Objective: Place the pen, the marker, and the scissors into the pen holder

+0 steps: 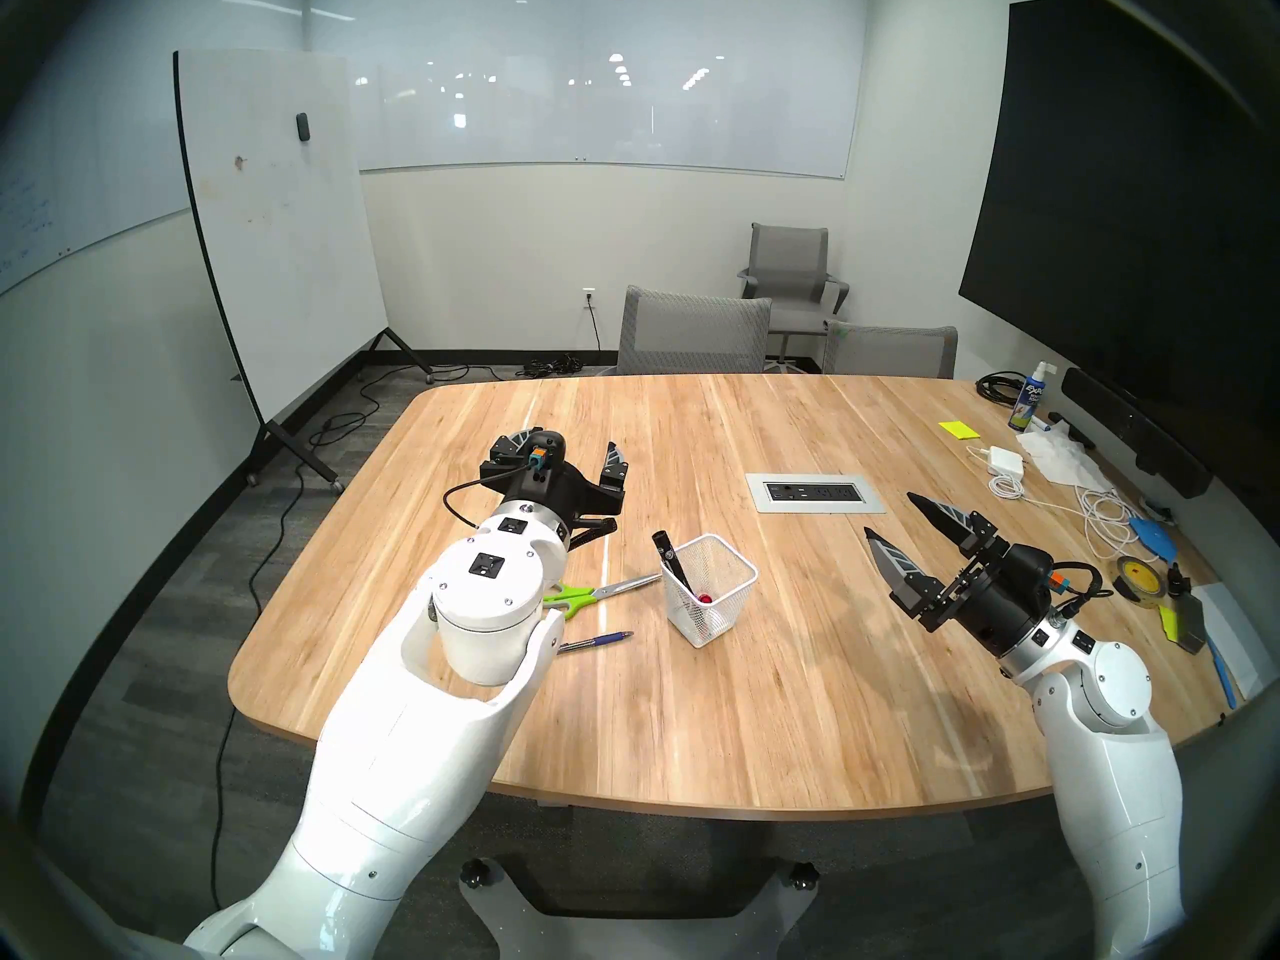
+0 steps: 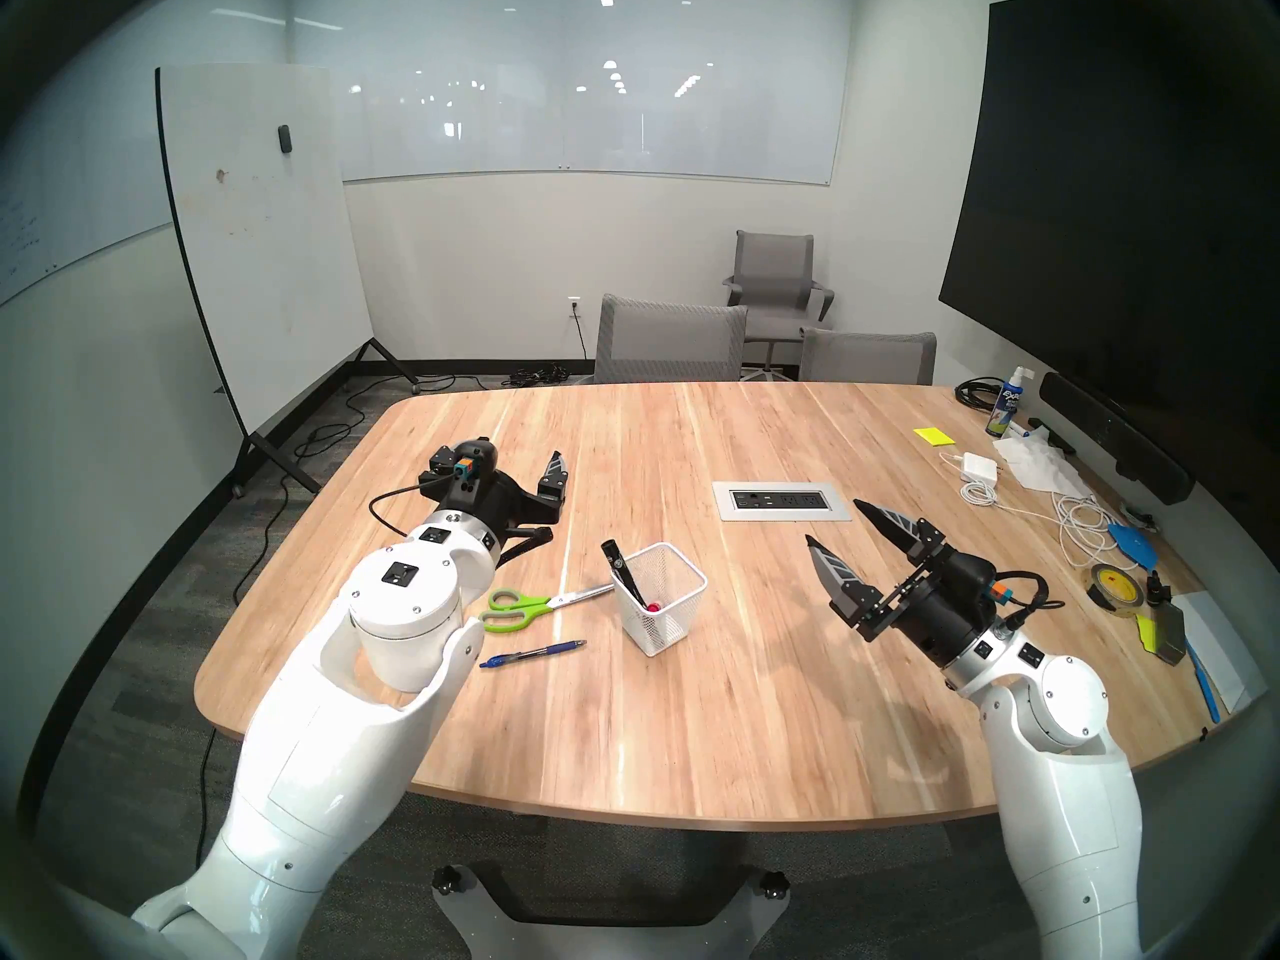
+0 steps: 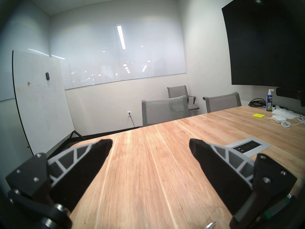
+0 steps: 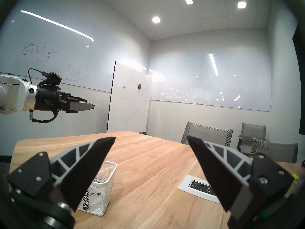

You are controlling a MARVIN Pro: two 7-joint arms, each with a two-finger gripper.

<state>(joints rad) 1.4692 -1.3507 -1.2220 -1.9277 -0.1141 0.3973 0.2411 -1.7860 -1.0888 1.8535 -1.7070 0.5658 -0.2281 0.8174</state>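
The white mesh pen holder [image 1: 742, 569] [image 2: 695, 577] [image 4: 105, 187] stands mid-table. A black marker [image 1: 669, 557] [image 2: 618, 565] leans inside it, and something red [image 1: 705, 598] lies at its bottom. Left of the holder lie the green-handled scissors [image 1: 609, 589] [image 2: 533, 607], blades toward the holder, handles partly behind my left forearm. The blue pen [image 1: 599, 640] [image 2: 535, 652] lies just in front of them. My left gripper [image 1: 571, 447] [image 3: 150, 141] hovers open and empty beyond the scissors. My right gripper [image 1: 893, 515] [image 4: 151, 137] is open and empty, right of the holder.
A power outlet panel [image 1: 814, 492] is set into the table behind the holder. The table's right edge carries a charger with cable [image 1: 1008, 463], spray bottle [image 1: 1026, 404], yellow notes [image 1: 958, 429], tape roll [image 1: 1139, 577] and papers. Grey chairs [image 1: 692, 332] stand at the far edge.
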